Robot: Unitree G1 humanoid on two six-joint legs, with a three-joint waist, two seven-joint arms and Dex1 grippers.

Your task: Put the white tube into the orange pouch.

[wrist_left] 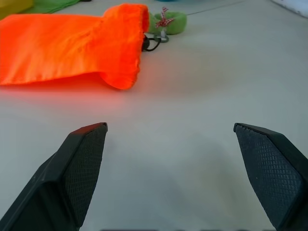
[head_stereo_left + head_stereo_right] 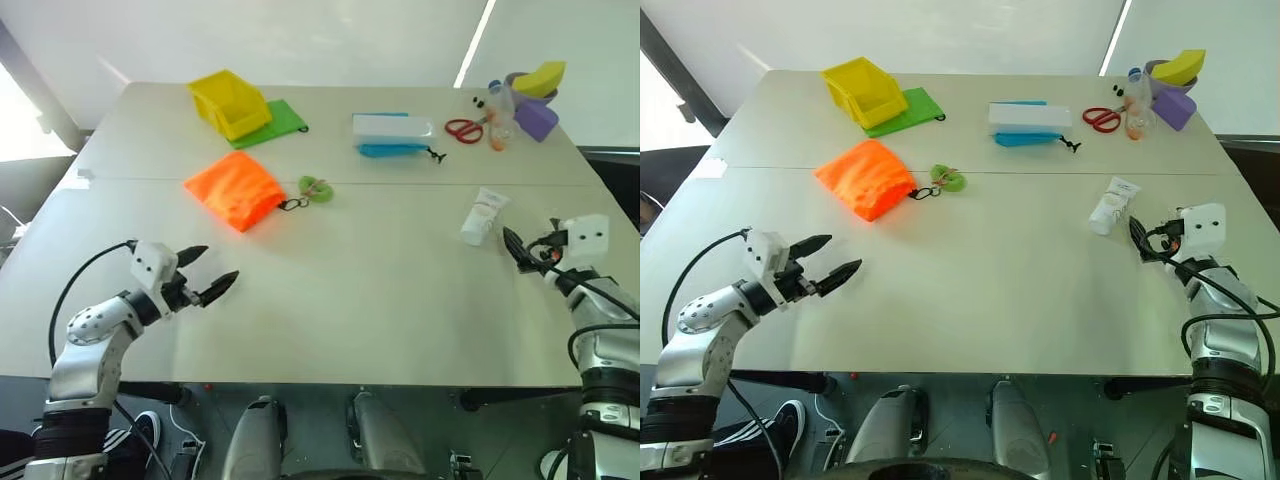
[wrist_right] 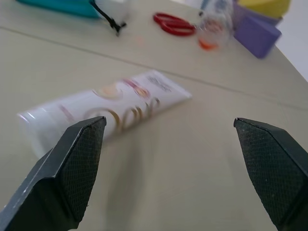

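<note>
The orange pouch [image 2: 236,188] lies flat on the table's left half, its mouth facing the green ornament [image 2: 316,189] on its black cord. The white tube [image 2: 483,216] lies on the right half of the table, cap end nearest me. My left gripper [image 2: 220,264] hovers open over the table's near left, pointing toward the pouch [image 1: 72,45] and well short of it, with nothing between its fingers. On the right, my right gripper [image 2: 514,250] is open and just short of the tube [image 3: 106,108], which lies ahead of its left finger.
A yellow bin [image 2: 230,102] sits on a green cloth [image 2: 275,125] at the back left. A white-and-blue box [image 2: 392,133] lies at the back middle. Red scissors [image 2: 463,129], a small bottle [image 2: 498,115] and a purple block [image 2: 537,118] crowd the back right corner.
</note>
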